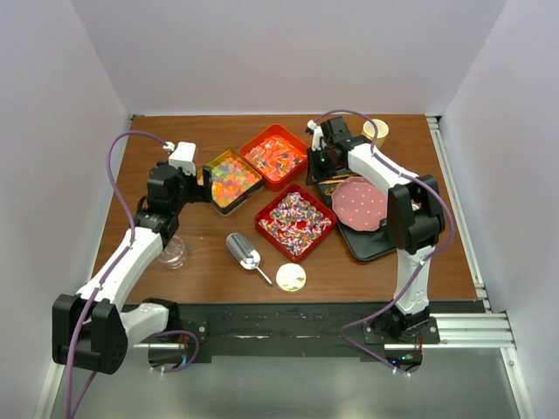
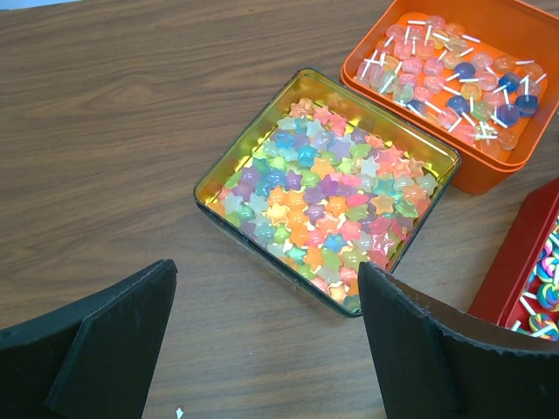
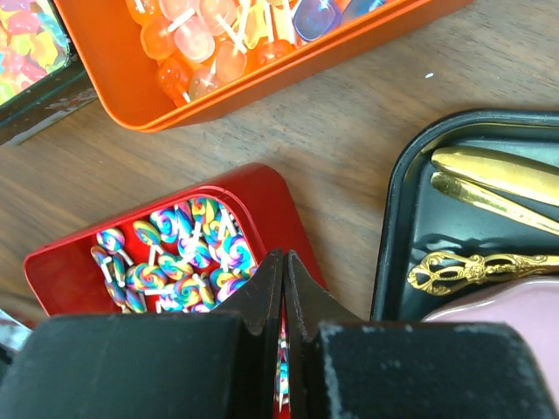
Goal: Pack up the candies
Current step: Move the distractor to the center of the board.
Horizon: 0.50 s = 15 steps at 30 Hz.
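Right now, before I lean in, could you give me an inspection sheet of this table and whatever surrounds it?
Surface: brown wooden table.
Job's things: star gummies in a gold tin; clear-wrapped lollipops in an orange tray; swirl lollipops in a red tray.
Clutter: metal scoop, gold lid, glass jar; pink dotted plate and gold tongs on a black tray.
Grippers: left gripper open, near the gold tin; right gripper shut, nothing seen held, over the red tray's edge.
Cables: a purple cable runs along each arm.
Surroundings: white walls on three sides.
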Tool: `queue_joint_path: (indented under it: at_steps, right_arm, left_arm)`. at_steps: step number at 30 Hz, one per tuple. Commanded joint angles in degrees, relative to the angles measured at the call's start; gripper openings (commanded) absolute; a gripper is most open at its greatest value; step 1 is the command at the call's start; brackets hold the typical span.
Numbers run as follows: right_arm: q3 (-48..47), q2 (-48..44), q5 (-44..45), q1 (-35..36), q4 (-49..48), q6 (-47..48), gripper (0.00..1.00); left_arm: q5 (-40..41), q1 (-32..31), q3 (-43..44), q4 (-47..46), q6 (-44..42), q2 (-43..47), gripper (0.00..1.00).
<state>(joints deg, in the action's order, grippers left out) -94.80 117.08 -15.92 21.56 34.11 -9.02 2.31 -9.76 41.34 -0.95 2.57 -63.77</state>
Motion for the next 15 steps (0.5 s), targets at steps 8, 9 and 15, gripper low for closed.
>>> queue_joint_path:
  at_steps: [8,9,15]
  right_arm:
    - [-1.00,-1.41,9.67,-0.12,1.57,4.88,0.00]
    - [-0.47,-1.15,10.64,-0.20,2.45,5.41,0.00]
    - [4.62,-2.20,9.42,-0.12,3.68,8.75,0.00]
  left_arm:
    - [-1.25,1.06,-1.09,-0.81,2.70,-1.18,0.89]
    - [-1.16,1.06,-0.91,-0.72,3.40,-1.27,0.88]
    - [-0.64,1.06,-0.56,-1.51,4.55,-1.80,0.88]
